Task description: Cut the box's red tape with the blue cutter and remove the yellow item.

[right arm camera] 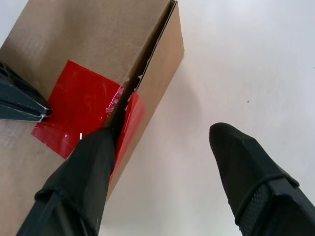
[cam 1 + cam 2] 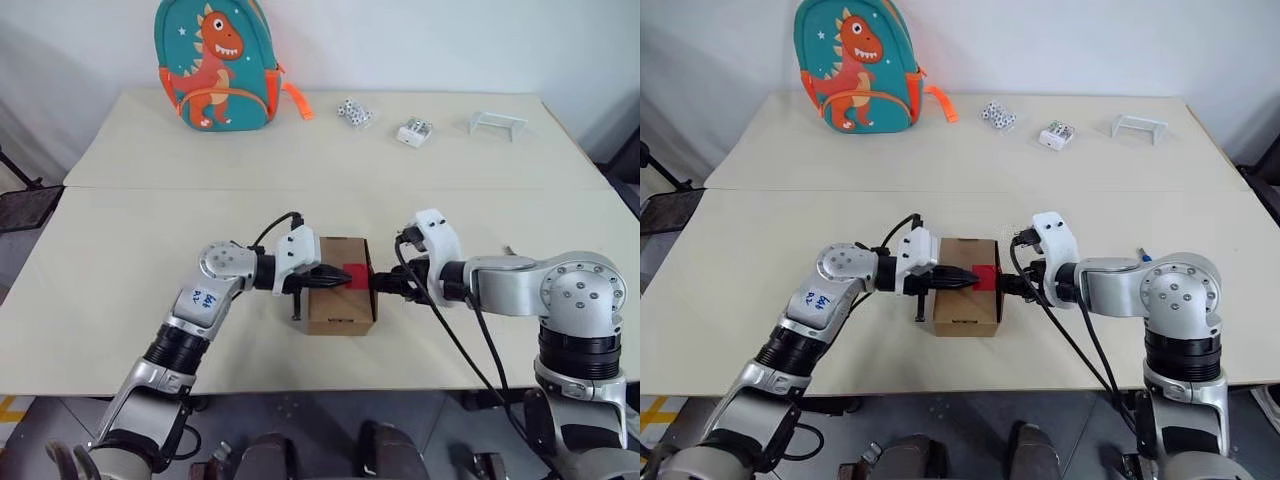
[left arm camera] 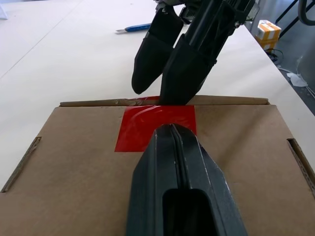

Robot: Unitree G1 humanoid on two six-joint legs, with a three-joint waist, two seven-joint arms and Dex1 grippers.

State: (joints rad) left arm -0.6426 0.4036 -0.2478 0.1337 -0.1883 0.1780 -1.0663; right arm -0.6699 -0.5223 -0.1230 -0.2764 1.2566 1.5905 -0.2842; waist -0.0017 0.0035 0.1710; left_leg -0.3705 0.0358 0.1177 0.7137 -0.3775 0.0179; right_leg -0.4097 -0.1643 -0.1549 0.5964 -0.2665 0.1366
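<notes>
I see the box lying flat on the near part of the table, between my two arms. Its lid is closed. The red tape sits on the top face at the right edge and folds down over the side; in the right wrist view the tape looks split and torn along the lid seam.

My left gripper has its two fingers pressed together with nothing between them, and the tip rests on the top of the box at the left edge of the tape. In the left wrist view the closed fingers point across the cardboard to the red patch.

My right gripper stands with the fingers apart and holds nothing. One finger is at the lid seam, touching the torn tape at the box's edge; the other finger is out over the bare table beside the box.

The blue cutter lies on the table behind the right arm, well apart from the box.

At the far side of the table I see a dinosaur backpack, some dice, a small white block and a white bracket.
</notes>
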